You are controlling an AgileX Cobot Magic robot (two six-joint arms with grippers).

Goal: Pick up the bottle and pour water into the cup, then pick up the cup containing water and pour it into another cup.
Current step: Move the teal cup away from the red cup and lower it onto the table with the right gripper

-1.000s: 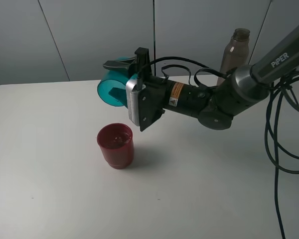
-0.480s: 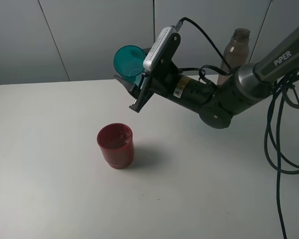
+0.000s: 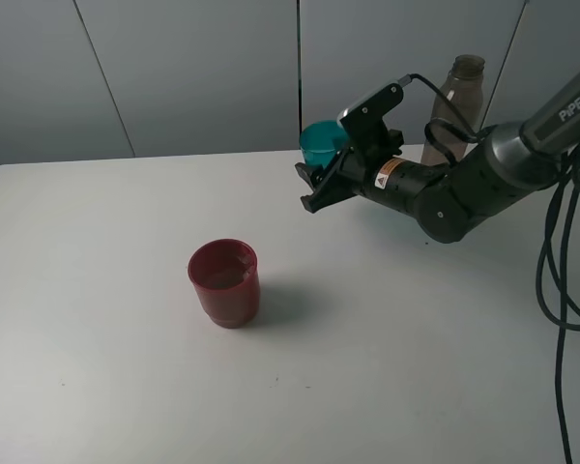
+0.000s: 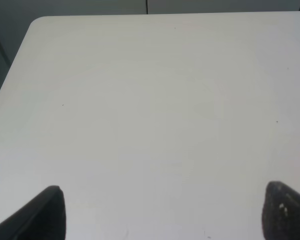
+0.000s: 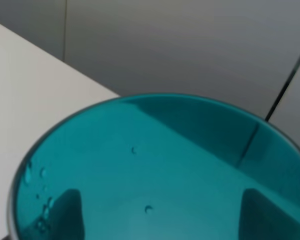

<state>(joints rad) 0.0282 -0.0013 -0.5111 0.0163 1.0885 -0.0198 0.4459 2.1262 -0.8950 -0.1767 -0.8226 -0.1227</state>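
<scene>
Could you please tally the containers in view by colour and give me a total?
Teal cup, held in the right gripper: 1
Dark red cup, standing on the table: 1
Smoky grey-brown bottle, at the back of the table: 1
Total: 3

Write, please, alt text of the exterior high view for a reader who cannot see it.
The right gripper holds a teal cup in the air above a white table, near its far edge. A dark red cup stands on the table nearer the camera, and a grey-brown bottle stands behind the arm.
</scene>
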